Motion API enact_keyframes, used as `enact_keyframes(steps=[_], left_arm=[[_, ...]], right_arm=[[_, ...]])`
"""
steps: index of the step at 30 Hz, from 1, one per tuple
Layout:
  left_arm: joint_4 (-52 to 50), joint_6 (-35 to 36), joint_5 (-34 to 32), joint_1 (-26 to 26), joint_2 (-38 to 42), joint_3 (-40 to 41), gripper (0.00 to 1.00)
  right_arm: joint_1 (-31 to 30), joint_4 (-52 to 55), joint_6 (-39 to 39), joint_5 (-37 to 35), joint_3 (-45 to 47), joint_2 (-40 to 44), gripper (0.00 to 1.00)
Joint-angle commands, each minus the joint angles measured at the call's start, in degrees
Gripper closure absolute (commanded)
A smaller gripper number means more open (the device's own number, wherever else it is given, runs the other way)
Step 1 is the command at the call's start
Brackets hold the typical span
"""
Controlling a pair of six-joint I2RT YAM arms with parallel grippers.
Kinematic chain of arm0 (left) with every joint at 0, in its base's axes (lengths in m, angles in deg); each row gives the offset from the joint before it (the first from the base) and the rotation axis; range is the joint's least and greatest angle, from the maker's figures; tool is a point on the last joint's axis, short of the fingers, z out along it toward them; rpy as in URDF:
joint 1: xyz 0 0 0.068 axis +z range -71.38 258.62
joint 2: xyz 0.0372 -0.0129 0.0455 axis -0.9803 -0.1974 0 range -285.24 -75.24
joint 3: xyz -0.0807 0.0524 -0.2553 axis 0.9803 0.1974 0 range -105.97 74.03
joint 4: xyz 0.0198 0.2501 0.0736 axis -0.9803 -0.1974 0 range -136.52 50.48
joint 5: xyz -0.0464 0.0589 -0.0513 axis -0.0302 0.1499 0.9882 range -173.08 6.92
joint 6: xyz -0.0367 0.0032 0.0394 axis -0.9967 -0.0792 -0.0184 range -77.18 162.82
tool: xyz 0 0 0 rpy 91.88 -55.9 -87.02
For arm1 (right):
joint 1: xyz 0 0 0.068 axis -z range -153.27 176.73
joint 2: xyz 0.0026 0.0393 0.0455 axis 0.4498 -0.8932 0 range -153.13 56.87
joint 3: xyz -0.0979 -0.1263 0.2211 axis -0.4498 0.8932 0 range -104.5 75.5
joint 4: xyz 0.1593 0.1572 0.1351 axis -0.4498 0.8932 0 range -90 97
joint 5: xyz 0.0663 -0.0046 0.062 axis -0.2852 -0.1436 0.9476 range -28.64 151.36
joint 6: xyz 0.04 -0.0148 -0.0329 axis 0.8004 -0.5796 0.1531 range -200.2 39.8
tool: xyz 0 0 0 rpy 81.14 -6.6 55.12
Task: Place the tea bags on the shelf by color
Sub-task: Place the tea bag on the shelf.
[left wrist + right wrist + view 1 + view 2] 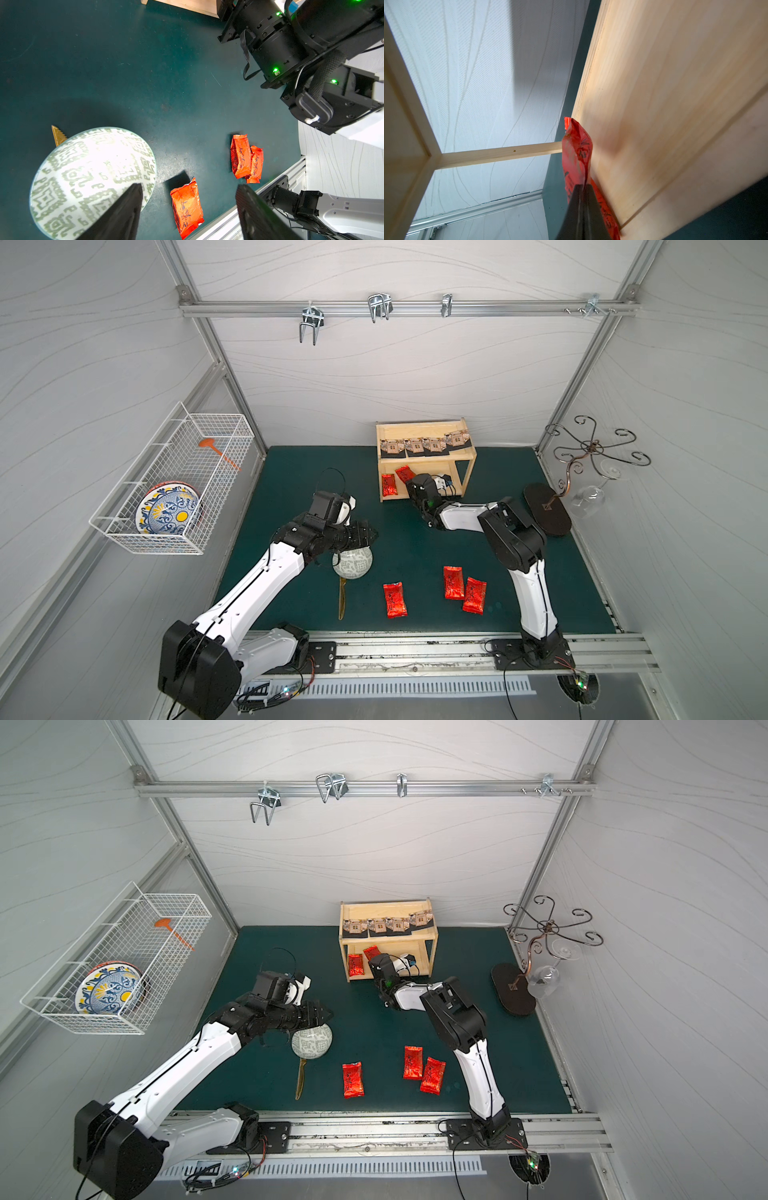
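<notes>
Three red sachets [395, 600] at mat [291, 472] 6 o'clock | right gripper [581, 186] clamps one red sachet [576, 149] in shelf [419, 429], 12 o'clock | left gripper [189, 185] spread, empty

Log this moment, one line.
right end effector: shut on held red bag, shelf lower tier; left end effector: open; top tier: four beige bags; lower tier: placed red bag; mat: three loose red bags
</notes>
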Motion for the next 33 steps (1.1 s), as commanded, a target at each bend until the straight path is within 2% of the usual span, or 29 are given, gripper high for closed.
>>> enact_keyframes(steps=[1,11,22,27,33], left_arm=[[0.82,1.02,0.09,0.20,0.40,-0.02,0.24],[1.04,1.19,0.45,0.20,0.39,0.06,0.23],[0.83,1.37,0.28,0.20,0.73,0.05,0.23],[0.98,1.29,0.26,0.20,0.97,0.07,0.24],[1.04,1.29,0.10,0.20,1.36,0.18,0.24]], right_arm=[[-0.67,1.57,-0.70,-1.15,-1.18,-1.34,0.99],[-0.87,2.68,0.33,-1.35,-3.22,-3.67,0.97],[-1.77,3.17,1.50,0.30,-3.71,-4.75,0.84],[-2.30,3.86,1.74,1.13,-3.05,-4.13,0.82],[-2.57,4.38,1.15,1.50,-1.77,-2.52,0.67]])
